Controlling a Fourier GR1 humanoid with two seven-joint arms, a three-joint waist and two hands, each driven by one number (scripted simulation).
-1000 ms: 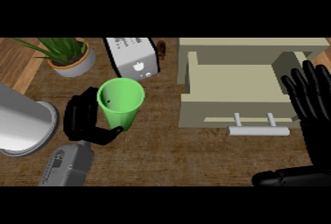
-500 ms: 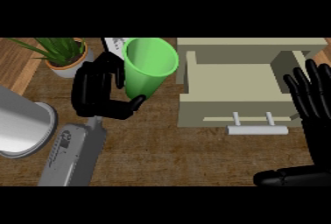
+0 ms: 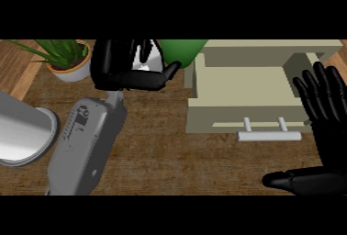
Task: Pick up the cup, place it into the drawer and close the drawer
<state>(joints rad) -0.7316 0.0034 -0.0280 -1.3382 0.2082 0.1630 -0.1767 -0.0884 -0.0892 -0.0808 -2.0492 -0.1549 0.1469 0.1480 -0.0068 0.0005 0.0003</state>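
The green cup (image 3: 181,51) shows only in part at the top of the head view, lifted off the counter and tilted. My left hand (image 3: 125,69) is curled round it and most of the cup is out of view past the top edge. The cup hangs just left of the open beige drawer (image 3: 237,92), whose white handle (image 3: 269,136) faces me. The drawer's tray holds nothing. My right hand (image 3: 324,103) rests open at the right edge, fingers up, beside the drawer, with its thumb (image 3: 298,178) low at the right.
A potted plant (image 3: 64,57) stands at the back left. A large grey metal pot (image 3: 20,133) lies at the left edge. A white toaster (image 3: 150,59) is mostly hidden behind my left hand. My grey left forearm (image 3: 85,142) crosses the brown counter.
My left hand has lifted the cup up and to the right, toward the open drawer, so most of the cup now lies past the top edge of the view. The right hand has not moved.
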